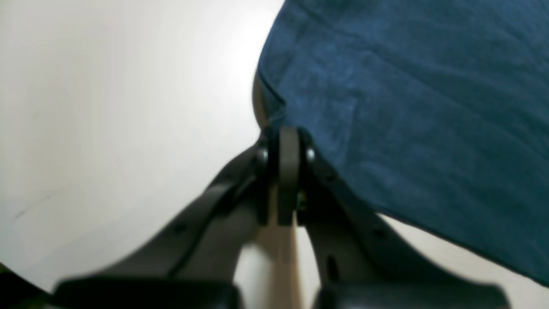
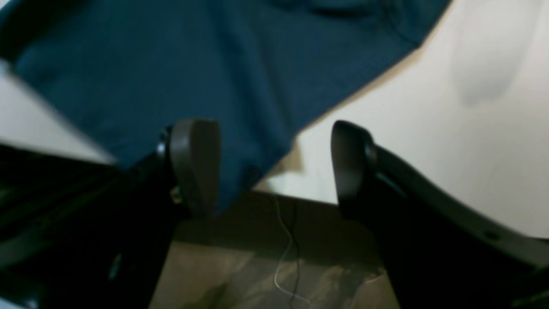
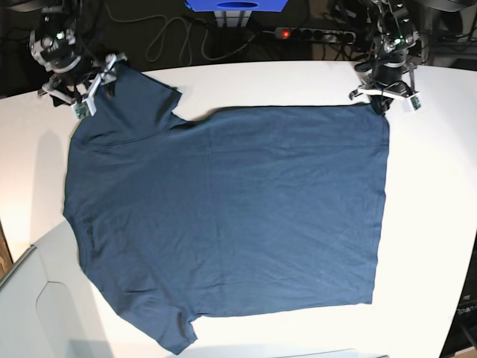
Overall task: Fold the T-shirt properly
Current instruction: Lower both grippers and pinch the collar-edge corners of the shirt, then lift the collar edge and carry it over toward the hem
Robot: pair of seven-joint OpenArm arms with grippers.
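Garment: dark navy-blue cotton T-shirt [image 3: 223,216] lay flat on white desk [image 3: 432,224], unfolded.
Left pincer [image 1: 288,141]: clenched on hem corner.
Right pincer [image 2: 274,167]: released, straddling sleeve edge.
Remaining: every fold.

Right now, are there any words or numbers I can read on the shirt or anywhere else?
None can be read.
T-shirt: plain blue cloth, no print or label showing.
White table: no marks.
Both wrist views: too blurred to show any writing.

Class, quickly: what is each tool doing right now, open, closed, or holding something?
Left tool: closed on the T-shirt at its corner.
Right tool: open, straddling the T-shirt's sleeve edge, holding nothing.
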